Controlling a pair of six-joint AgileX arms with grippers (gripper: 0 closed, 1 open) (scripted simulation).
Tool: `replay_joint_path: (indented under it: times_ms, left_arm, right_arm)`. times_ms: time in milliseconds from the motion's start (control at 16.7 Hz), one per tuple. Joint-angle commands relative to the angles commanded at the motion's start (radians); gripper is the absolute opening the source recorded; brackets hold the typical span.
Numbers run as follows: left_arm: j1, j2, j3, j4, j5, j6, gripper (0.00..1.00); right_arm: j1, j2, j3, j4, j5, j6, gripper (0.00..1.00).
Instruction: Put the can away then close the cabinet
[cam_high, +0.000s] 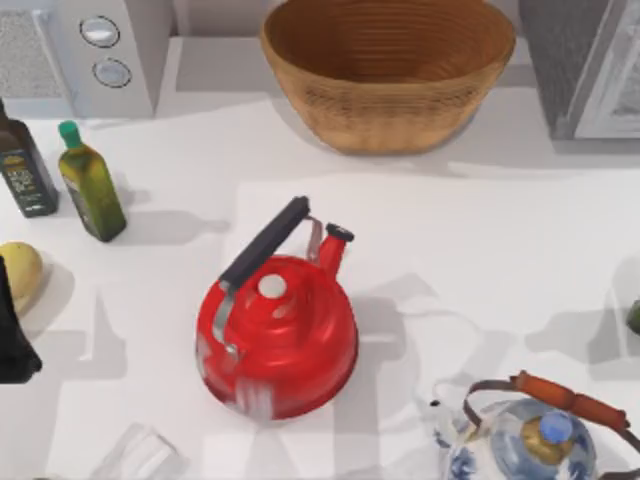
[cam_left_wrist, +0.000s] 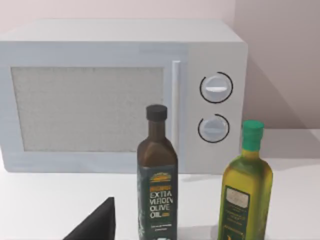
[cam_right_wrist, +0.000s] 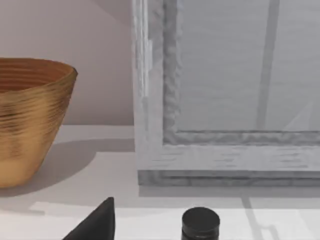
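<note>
White tabletop (cam_high: 480, 240): one glossy red kettle (cam_high: 278, 335) with black handle, near the middle. One woven wicker basket (cam_high: 388, 70) at the back centre. One white microwave (cam_high: 110, 50) with two round dials, back left; in front of it two oil bottles, one dark with black cap (cam_high: 22, 165) and one green-capped, yellow-green (cam_high: 90, 185), just beside each other. One yellow rounded fruit (cam_high: 20, 272) at the left edge. One blue-and-white porcelain teapot (cam_high: 525, 440) with brown handle, front right. One grey-framed cabinet (cam_right_wrist: 225, 100), back right, beside the basket. One dark round cap (cam_right_wrist: 200, 223) before the cabinet frame. The can cannot be made out. Claw states: cannot tell.
</note>
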Motion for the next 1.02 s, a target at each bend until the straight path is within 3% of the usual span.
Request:
replay_joint_path:
  times_ms: [300,1020]
  left_arm:
    - [0.0,0.0,0.0,0.0,0.0,0.0,1.0]
    - [0.0,0.0,0.0,0.0,0.0,0.0,1.0]
  right_arm:
    - [-0.082,0.106,0.063,0.105,-0.1,-0.008,1.0]
    - [-0.72,1.027,0.366,0.93,-0.739,-0.015,1.0]
